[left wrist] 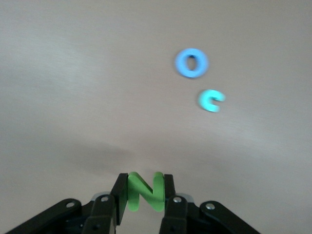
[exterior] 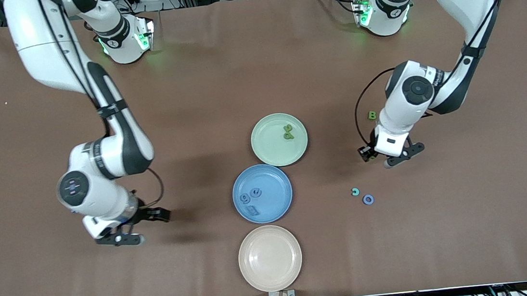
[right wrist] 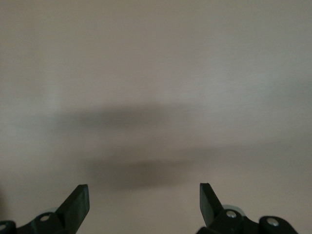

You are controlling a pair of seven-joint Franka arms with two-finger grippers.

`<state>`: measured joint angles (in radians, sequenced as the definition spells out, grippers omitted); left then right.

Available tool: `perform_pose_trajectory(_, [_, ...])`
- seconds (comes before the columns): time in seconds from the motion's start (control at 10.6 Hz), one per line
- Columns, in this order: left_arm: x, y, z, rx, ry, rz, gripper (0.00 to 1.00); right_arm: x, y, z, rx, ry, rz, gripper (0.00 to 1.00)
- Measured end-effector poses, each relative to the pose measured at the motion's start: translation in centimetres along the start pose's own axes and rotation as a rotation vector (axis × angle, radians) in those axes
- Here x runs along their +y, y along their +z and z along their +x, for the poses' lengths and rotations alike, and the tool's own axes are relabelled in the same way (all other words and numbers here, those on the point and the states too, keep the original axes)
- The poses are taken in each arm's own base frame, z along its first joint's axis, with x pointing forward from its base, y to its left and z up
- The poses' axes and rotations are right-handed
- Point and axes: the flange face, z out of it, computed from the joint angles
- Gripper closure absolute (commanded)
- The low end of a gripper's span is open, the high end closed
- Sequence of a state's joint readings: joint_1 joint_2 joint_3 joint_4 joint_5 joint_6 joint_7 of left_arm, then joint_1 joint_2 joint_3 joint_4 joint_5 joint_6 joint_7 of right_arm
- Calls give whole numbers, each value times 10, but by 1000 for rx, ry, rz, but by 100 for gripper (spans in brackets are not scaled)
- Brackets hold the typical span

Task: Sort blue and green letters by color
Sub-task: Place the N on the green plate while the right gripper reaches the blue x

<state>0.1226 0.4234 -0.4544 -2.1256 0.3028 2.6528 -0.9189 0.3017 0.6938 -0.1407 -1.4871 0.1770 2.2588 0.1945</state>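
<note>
Beige plate [exterior: 269,257]: nearest the front camera; nothing is seen in it.
Blue plate [exterior: 262,193]: next up from the beige plate, just touching the green plate; three blue letters [exterior: 251,197] lie in it, two side by side and a third nearer the camera.
Green plate [exterior: 278,139]: farthest of the three plates; one or two green letters [exterior: 288,131] are held near its rim toward the left arm's end, the count being unclear.
Loose letters: a teal C [exterior: 355,191] and a blue O [exterior: 368,199] lie just beside each other on the table [exterior: 469,225], toward the left arm's end; a green B [exterior: 372,115] lies farther from the camera, close by the left arm.
Left gripper [left wrist: 145,192]: clenched on a green N [left wrist: 145,191], carried over bare table between the green B and the loose pair.
Right gripper [right wrist: 144,200]: jaws spread wide and nothing held; moving fast, over bare table toward the right arm's end.
Risk, slip: the N is pinched by its two side strokes, so it could be twisted out or dropped during the carry.
Risk, wrong plate: the plates are packed close, so a release slightly off could put the N on the blue plate or a rim.
Risk, teal C: its colour sits between blue and green and could be mis-sorted.
</note>
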Motion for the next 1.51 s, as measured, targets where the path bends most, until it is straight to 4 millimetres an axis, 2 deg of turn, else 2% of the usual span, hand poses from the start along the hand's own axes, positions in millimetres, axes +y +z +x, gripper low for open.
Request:
perform_pose_trajectory(0.28, [44, -11, -22, -2, -18, -48, 100, 84, -2, 13, -53, -55, -22, 0])
perform_pose_trajectory(0.57, [80, -1, -55, -34, -33, -62, 100, 156, 1, 16, -83, -126, -47, 0])
perform_pose_trajectory(0.66, [91, 3, -67, -46, -40, -64, 100, 173, 1, 15, -89, -129, -52, 0])
perform_pose_trajectory(0.76, [103, 4, -79, -53, -52, -69, 100, 179, -1, 15, -94, -130, -53, 0])
perform_pose_trajectory(1.04, [139, 9, -124, -83, -67, -77, 100, 182, -13, 12, -109, -125, -46, 0])
perform_pose_trajectory(1.42, [176, 9, -163, -104, -87, -98, 100, 216, -13, 9, -119, -140, -44, 0])
perform_pose_trajectory(1.51, [187, 7, -175, -109, -100, -106, 50, 229, -12, 8, -123, -149, -43, 0])
